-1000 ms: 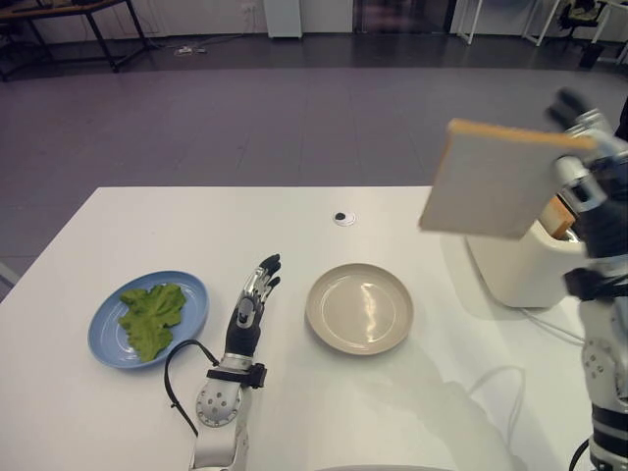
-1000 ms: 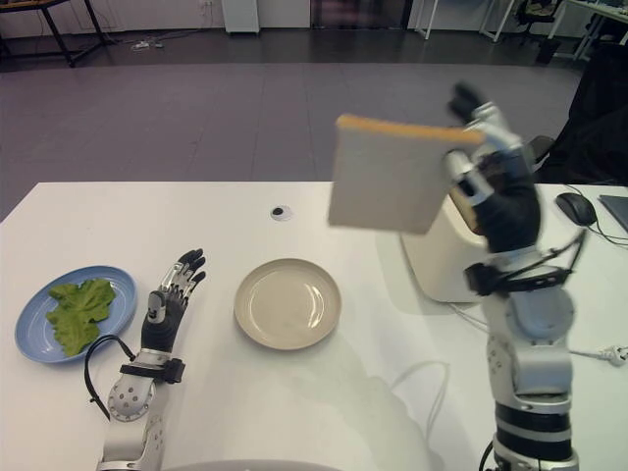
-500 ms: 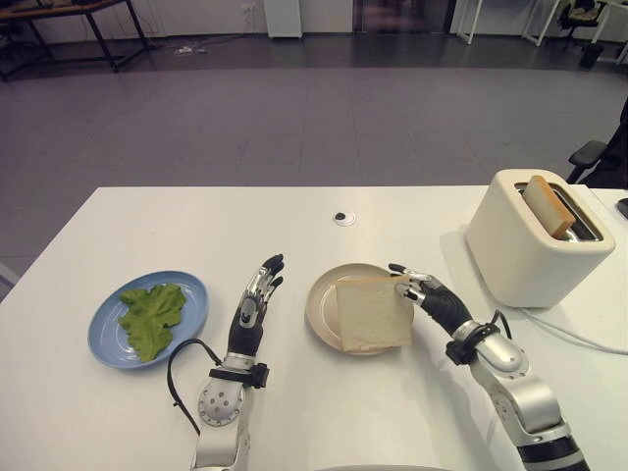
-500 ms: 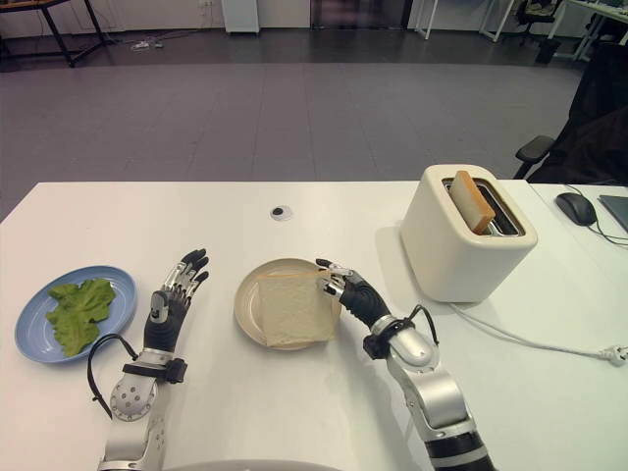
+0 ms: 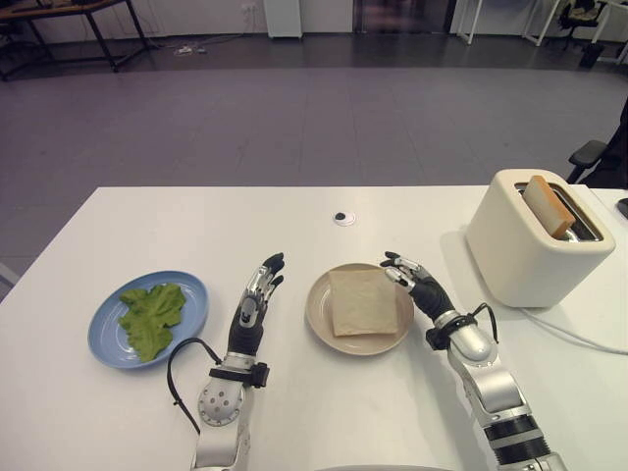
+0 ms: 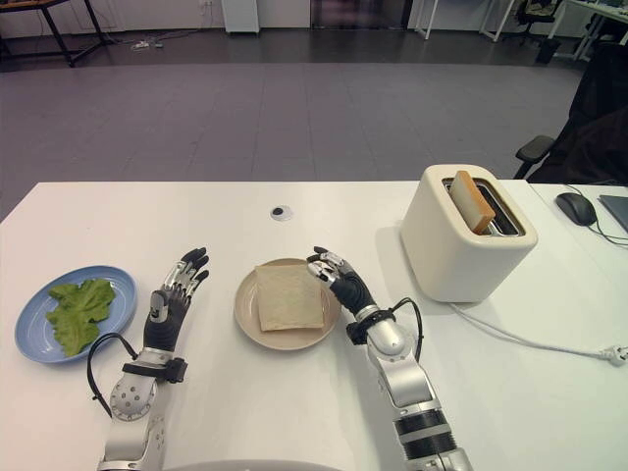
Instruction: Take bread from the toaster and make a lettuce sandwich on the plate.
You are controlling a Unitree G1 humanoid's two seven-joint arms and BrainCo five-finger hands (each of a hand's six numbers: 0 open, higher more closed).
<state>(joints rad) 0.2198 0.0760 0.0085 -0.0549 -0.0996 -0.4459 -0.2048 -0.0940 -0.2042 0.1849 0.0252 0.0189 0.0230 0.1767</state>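
Near the desk's (image 5: 147, 226) middle a bread slice (image 5: 365, 301) lies flat on the beige plate (image 5: 318, 312), the right hand (image 5: 417, 285) just beside its right rim, fingers released, the left hand (image 5: 250, 309) held left of it, fingers outstretched and empty.

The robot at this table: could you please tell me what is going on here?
A lettuce sandwich is under way. One bread slice lies on the plate, and the robot's right hand is next to it, open and holding nothing. A second slice stands in the toaster. The lettuce lies on the blue plate, with the left hand open above the table between the two plates.
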